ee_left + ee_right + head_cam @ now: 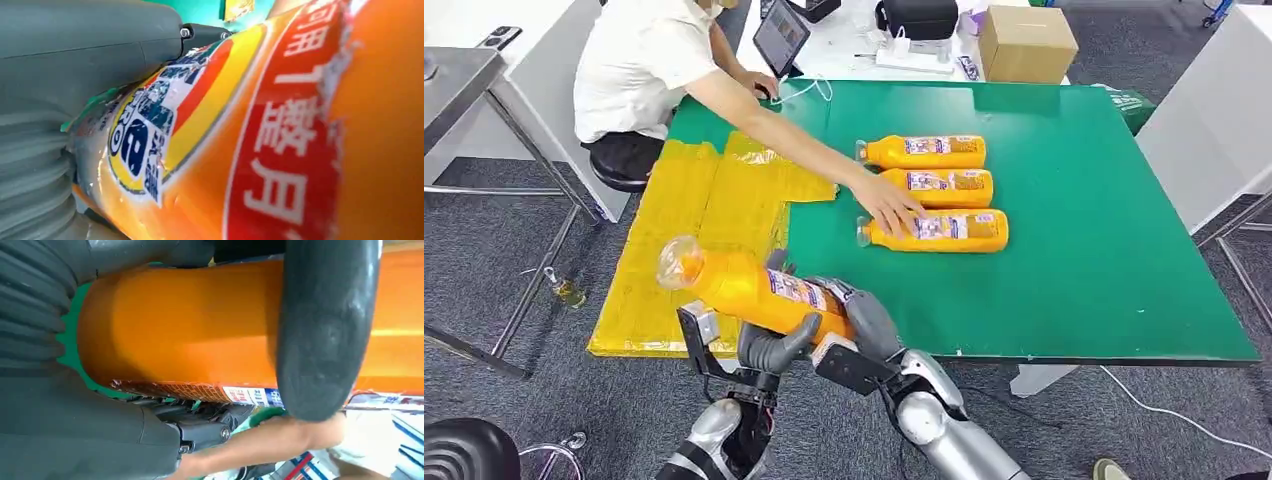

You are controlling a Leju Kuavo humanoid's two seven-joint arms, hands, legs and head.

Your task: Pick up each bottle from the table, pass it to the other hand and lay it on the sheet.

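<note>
Orange plastic, glossy and full, is what the right hand is wrapped around right now: the held bottle (pixel 754 288) sits in mid-air just off the near edge of the green table (pixel 1104 280), tilted, cap end raised and pointing out over the yellow sheet (pixel 694 230). Its long axis runs from the right hand (pixel 864 320), which clasps the base end, up past the left hand (pixel 774 345), whose thick thumb curls under the labelled middle. So both hands are at the same bottle (handover in progress, I'd say), and the left hand is the one nearer the sheet.

That's the relation to watch: the sheet lies beyond the cap end, on the left hand's side, so the bottle only needs to carry on along its own length once the right hand lets go. I judge the left hand's hold needs to be firm first, because the bottle is heavy-looking and smooth.

Up close, the label is a busy wrap of red, yellow and blue with white characters, a bit wrinkled; the bare body below it is a clean even orange.

Further in on the table, three more bottles (pixel 934 190) lie side by side, caps toward the sheet, and a person's hand (pixel 886 205) rests on them, apparently arranging them.
</note>
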